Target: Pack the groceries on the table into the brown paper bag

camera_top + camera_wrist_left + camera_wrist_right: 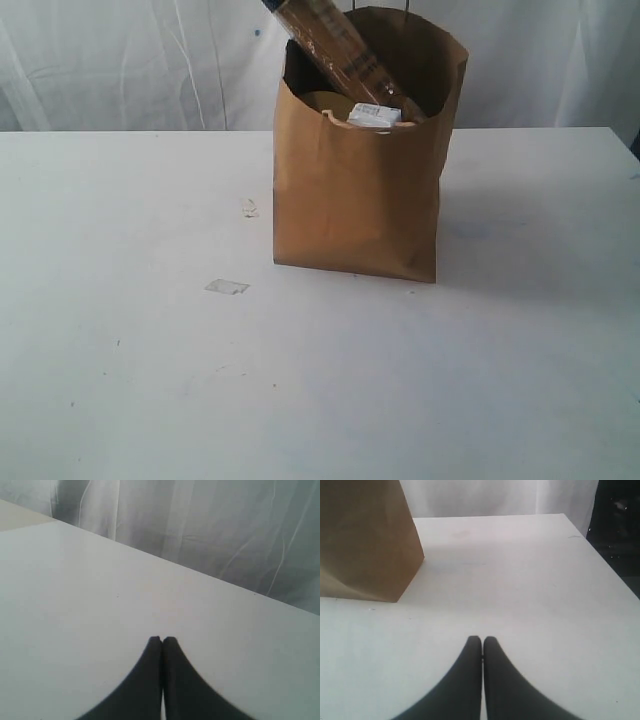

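Observation:
The brown paper bag (358,195) stands upright at the back middle of the white table (150,380). The long spaghetti packet (327,45) leans out of its mouth, and a white carton top (373,115) and something yellow (325,102) show just inside the rim. The other groceries are hidden. Neither arm shows in the exterior view. My left gripper (162,639) is shut, empty, over bare table (75,605). My right gripper (482,639) is shut too, holding nothing, with the bag (365,540) standing apart from it.
Tiny white crumbs (227,287) and a second scrap (249,208) lie on the table left of the bag. A white curtain (130,60) hangs behind the far edge. The table's right edge (615,575) drops into a dark gap.

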You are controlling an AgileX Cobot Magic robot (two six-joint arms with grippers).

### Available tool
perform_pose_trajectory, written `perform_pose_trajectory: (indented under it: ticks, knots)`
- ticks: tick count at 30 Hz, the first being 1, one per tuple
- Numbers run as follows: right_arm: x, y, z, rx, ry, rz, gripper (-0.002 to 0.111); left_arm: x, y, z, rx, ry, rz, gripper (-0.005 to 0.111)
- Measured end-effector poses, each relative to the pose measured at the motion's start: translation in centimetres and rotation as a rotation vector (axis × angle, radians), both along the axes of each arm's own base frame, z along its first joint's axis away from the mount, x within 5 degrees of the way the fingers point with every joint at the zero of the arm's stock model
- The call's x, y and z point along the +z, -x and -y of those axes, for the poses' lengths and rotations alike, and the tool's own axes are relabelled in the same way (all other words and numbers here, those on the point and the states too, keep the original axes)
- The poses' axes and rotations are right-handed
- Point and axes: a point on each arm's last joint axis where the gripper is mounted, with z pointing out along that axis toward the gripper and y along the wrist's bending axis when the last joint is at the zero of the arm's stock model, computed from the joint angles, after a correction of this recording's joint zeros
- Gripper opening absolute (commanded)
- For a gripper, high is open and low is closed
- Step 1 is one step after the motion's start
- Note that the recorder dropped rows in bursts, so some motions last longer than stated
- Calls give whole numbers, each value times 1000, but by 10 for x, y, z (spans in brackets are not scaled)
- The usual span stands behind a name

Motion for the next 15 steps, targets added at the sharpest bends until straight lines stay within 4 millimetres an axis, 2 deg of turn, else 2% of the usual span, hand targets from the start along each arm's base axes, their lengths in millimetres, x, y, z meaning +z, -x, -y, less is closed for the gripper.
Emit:
perform_pose_trajectory:
  ticks: [10, 15]
  knots:
    - [0, 0, 0, 0, 0, -1, 0, 0, 0, 0, 2, 0, -1, 0]
    - [0, 0, 0, 0, 0, -1, 0, 0, 0, -1, -3, -140, -45, 0]
